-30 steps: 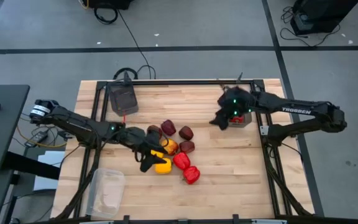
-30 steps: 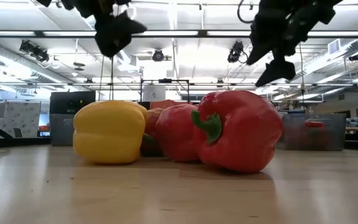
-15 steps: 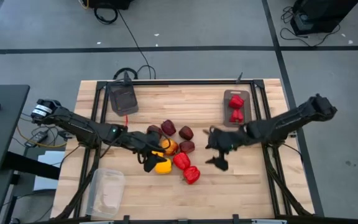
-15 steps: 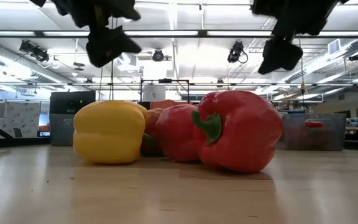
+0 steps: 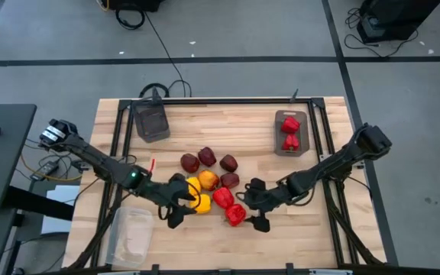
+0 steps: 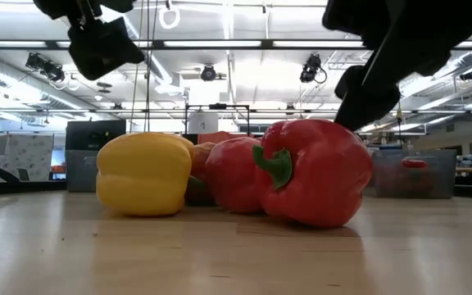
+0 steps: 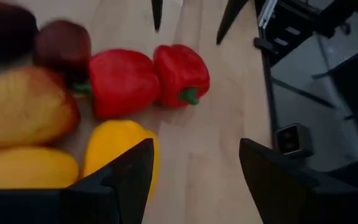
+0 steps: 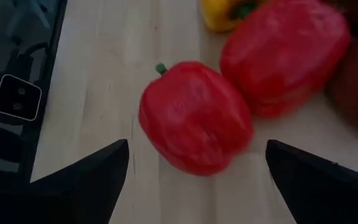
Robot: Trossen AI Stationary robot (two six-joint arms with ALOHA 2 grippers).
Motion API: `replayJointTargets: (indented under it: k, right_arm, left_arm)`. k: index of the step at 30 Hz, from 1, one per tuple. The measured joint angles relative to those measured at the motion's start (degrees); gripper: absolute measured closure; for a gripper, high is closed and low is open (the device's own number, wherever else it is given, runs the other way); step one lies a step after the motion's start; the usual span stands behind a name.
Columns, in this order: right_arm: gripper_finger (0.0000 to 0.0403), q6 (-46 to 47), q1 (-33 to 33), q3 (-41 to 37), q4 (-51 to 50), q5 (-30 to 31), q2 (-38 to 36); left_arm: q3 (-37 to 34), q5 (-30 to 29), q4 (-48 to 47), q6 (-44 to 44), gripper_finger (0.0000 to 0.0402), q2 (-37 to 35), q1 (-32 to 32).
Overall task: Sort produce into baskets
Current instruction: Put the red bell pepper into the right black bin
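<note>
Since 1 second ago, right gripper (image 5: 257, 212) swung away from above the dark tub (image 5: 289, 134) at the table's far right, down across the table to the near edge of the pepper pile. Left gripper (image 5: 176, 213) meanwhile crept nearer along the pile's left side.

Right fingers spread wide, nothing between them. In the right wrist view, framing the nearest red pepper (image 8: 196, 116), which sits centred between and just ahead of the 2 tips, green stem pointing away from the pile toward bare wood. Seen from above, that same pepper (image 5: 235, 215) just left of the right gripper, at the pile's near right corner, touching a 2nd red pepper (image 5: 221, 197) behind it. Clearly the closer arm for this piece.

Left fingers only part open and empty, hanging beside the yellow pepper (image 5: 200, 203). In the left wrist view, yellow pepper (image 7: 120, 149) outside the gap, partly behind 1 finger.

Dark tub on the right already holding 2 red pieces (image 5: 289, 124). Another dark tub (image 5: 150, 121) at far left and a clear tub (image 5: 131, 231) at near left, contents hard to tell. 4 maroon peppers (image 5: 206, 157) and an orange-yellow one (image 5: 208, 180) left in the pile.

Likely next: a short advance onto the red pepper, closing across its body without nudging its neighbour.
</note>
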Motion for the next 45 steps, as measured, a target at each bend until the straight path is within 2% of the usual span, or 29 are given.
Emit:
replayJointTargets:
  k: [3, 14, 23, 28, 33, 36, 41, 45]
  right_arm:
    - [0.0005, -3.5, 0.0, 2.6, -0.7, -0.2, 2.4]
    - [0.0003, -25.7, -0.1, 10.9, -6.7, -1.0, 9.0]
    - [0.0003, -31.9, -1.2, 11.6, -8.2, -2.1, 12.6]
    - [0.0015, -31.2, -1.4, 11.6, -8.4, -2.1, 12.8]
    - [0.007, -29.0, -1.9, 11.6, -8.4, -3.6, 12.8]
    - [0.0085, -24.9, -2.9, 11.6, -9.9, -3.9, 12.1]
    - [0.0085, -12.5, -6.3, 12.9, -14.2, -9.4, 6.9]
    - [0.0085, -9.5, -8.5, 13.5, -20.5, -2.9, 0.3]
  left_arm:
    - [0.0, -3.6, 1.0, 3.9, 0.0159, 2.5, -1.3]
    - [0.0, -3.2, 16.2, 5.1, 0.0159, 14.2, -2.0]
    - [1.7, -2.6, 16.3, 2.9, 0.0159, 17.6, -2.0]
    - [1.8, -2.7, 16.3, 2.5, 0.0159, 17.6, -2.0]
    - [1.8, -3.3, 16.3, 2.4, 0.0159, 17.6, -2.0]
    - [1.8, -4.1, 16.3, 0.8, 0.0159, 17.6, -2.0]
    - [2.2, -4.9, 15.9, -6.2, 0.0159, 17.6, -1.5]
    - [3.7, -6.3, 16.2, -5.8, 0.0159, 17.5, 0.0]
